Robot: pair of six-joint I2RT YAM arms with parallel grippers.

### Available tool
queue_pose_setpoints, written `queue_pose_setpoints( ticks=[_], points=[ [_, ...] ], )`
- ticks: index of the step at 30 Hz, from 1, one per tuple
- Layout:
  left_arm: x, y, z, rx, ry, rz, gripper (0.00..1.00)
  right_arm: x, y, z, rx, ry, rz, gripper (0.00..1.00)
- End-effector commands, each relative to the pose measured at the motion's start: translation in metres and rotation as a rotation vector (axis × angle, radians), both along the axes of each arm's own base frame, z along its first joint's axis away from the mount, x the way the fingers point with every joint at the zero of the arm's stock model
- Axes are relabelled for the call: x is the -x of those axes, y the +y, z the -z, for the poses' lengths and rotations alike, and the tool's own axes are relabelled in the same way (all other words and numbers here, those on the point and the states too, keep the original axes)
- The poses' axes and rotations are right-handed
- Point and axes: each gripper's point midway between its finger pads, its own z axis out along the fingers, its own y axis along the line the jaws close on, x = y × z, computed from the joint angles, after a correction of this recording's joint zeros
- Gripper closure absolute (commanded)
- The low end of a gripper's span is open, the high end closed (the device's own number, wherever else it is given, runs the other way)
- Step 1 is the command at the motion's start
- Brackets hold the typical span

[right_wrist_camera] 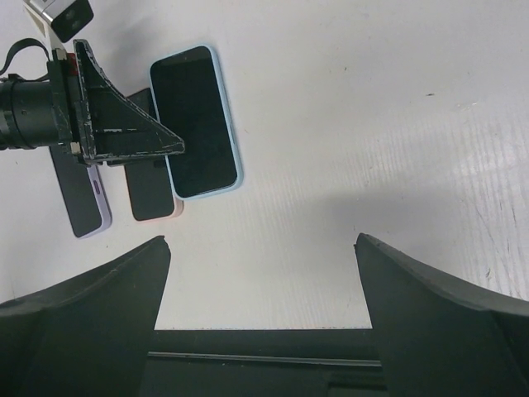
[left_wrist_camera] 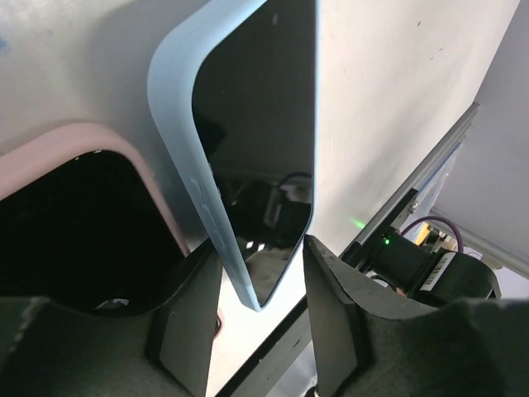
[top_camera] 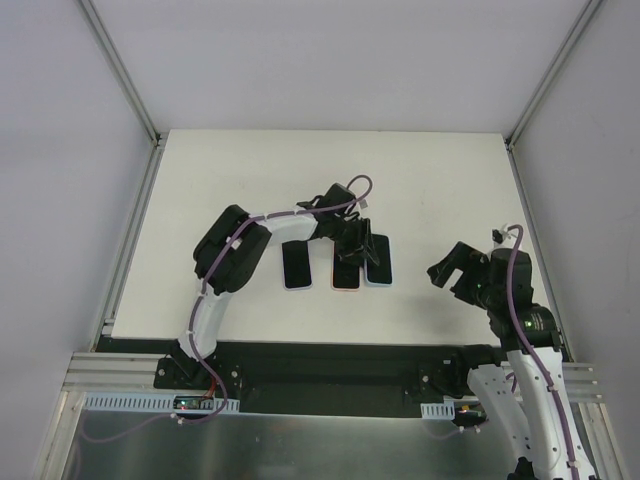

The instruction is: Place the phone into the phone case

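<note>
Light-blue phone case (left_wrist_camera: 178,141), phone (left_wrist_camera: 248,124) apparently seated in it, lies flat mid-worktop beside the pink case (left_wrist_camera: 91,132) — left gripper (left_wrist_camera: 260,248) half-spread astride its end, pinching nothing, right gripper (right_wrist_camera: 263,240) spread wide, empty — slick rigid glass, light, so hold the long edges.

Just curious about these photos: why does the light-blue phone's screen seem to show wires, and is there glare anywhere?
Left wrist view: the glossy screen of the light-blue phone acts as a mirror and reflects a cable above it. Right wrist view: even light, only a soft shadow across the table. Top external view: bright and sharp, no glare on the screens.
</note>
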Motion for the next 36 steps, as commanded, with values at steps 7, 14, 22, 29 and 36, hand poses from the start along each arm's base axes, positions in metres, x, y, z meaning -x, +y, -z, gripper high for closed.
queue_pose_setpoints(
  ticks=[7, 14, 22, 29, 36],
  points=[
    [-0.008, 0.008, -0.066, 0.091, -0.146, 0.018, 0.52, 0.003, 0.009, -0.018, -0.023, -0.028, -0.060, 0.04],
    [-0.009, 0.037, -0.092, -0.001, -0.297, 0.016, 0.44, 0.018, 0.033, -0.019, -0.085, 0.003, -0.215, 0.04],
    [0.024, 0.074, -0.177, 0.065, -0.519, 0.075, 0.01, 0.037, 0.040, -0.067, -0.112, -0.155, -0.276, 0.04],
    [0.073, 0.117, -0.215, 0.110, -0.677, 0.137, 0.01, 0.059, 0.037, -0.089, -0.144, -0.214, -0.247, 0.04],
    [0.101, 0.147, -0.226, 0.141, -0.768, 0.093, 0.01, 0.070, 0.040, -0.094, -0.198, -0.268, -0.235, 0.04]
  ],
)
